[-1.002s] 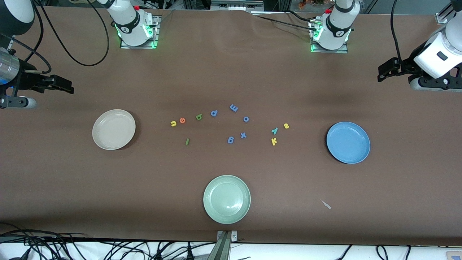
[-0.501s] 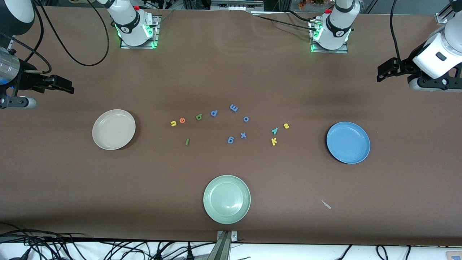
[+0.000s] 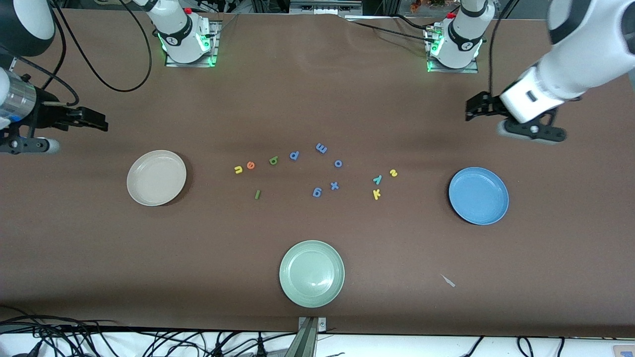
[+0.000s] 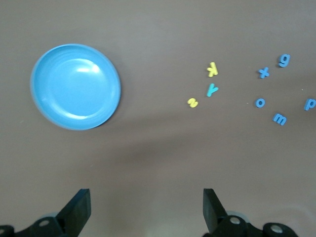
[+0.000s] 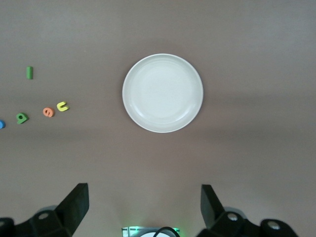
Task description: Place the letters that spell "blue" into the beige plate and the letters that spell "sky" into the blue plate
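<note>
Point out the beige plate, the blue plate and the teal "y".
beige plate (image 3: 176,191): front view, on its raised rim.
blue plate (image 3: 497,212): front view, on its rim.
teal "y" (image 3: 377,179): front view, on the middle of the letter.

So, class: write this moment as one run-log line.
left gripper: open, over table near blue plate | right gripper: open, near beige plate | letters: all on table | plates: nothing in them

Right arm (image 3: 20,29) cut off by the front view's edge, left arm (image 3: 585,44) blurred and cut at the corner, both wrist views showing only the fingertips (image 4: 79,207) of each pincer, blue letter (image 5: 1,125) cut by the right wrist view's edge
</note>
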Tool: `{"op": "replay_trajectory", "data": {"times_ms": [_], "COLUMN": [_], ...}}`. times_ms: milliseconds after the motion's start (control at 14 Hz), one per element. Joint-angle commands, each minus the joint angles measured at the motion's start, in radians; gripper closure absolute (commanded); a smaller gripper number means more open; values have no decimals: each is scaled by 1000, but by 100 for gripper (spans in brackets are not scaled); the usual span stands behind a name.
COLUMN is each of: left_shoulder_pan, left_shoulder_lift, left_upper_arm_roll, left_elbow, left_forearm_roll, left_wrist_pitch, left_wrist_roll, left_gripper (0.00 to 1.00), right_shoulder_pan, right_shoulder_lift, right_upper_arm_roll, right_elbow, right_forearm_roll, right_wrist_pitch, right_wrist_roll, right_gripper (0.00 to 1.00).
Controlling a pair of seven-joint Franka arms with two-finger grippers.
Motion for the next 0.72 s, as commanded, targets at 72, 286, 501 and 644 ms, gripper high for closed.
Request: {"op": "replay_trajectory", "data": {"times_ms": [72,286,501,644], "left_shoulder_pan": [3,-1,-34,-35], "left_shoulder_lift": [11,59,174,269], "left_upper_arm_roll": [-68,-110,-128,-128], "left_elbow": [-123,-209,-220,-220], "left_forearm_roll": [-23,-23,-24,-23], "left_wrist_pitch": [173,356,501,612], "left_wrist_roll": [-3,-3,-3,-3], "left_gripper": [0,0,0,0], "right_shoulder_pan": [66,123,210,256], "right_shoulder_lift": [58,107,168,202], "right_upper_arm_roll": [18,20,20,20], "right_elbow": [14,1,-40,-81], "right_forearm_roll": [23,29,29,29], "right_wrist_pitch": [34,87,213,315], "right_wrist_roll": [15,67,195,278], "right_gripper": [0,0,0,0]}}
